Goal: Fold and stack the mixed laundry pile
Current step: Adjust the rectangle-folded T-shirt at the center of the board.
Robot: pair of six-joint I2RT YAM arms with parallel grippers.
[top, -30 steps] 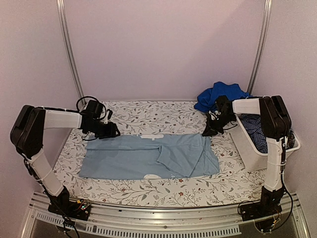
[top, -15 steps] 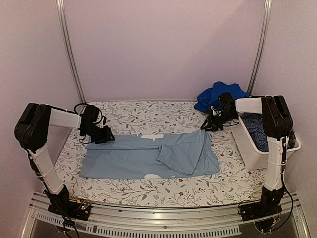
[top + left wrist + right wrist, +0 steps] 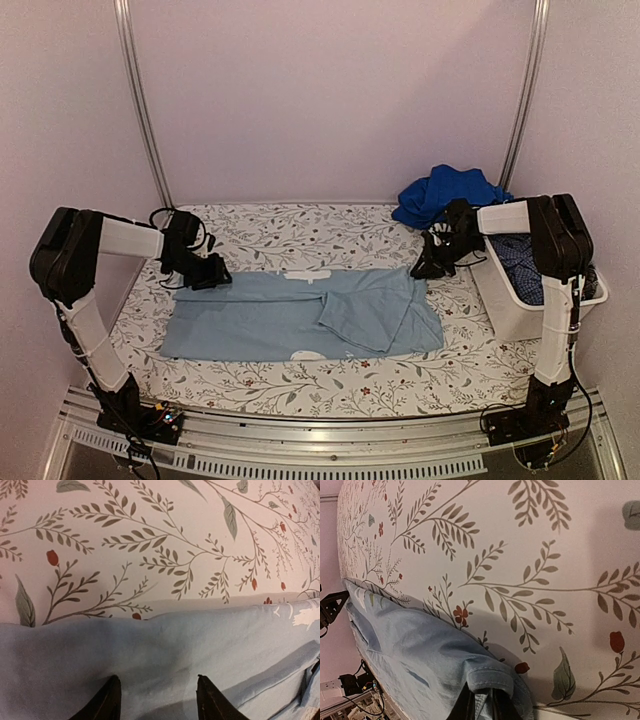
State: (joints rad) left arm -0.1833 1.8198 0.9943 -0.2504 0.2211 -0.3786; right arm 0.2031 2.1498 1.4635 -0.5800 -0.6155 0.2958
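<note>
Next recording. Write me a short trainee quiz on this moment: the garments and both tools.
1. True or false: the royal blue garment lies spread flat in the middle.
2. The left tool stands open over the pale blue garment. The right tool: A) grips its hem B) grips the royal blue garment C) hangs clear of all cloth.
3. Fill in: the dark blue check garment sits in the white ___.
Key: 1 false, it is bunched at the back right; 2 A; 3 tub.

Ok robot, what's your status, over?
Left gripper open over pale blue garment. Right gripper pinching its corner. Nothing in the way.
</note>
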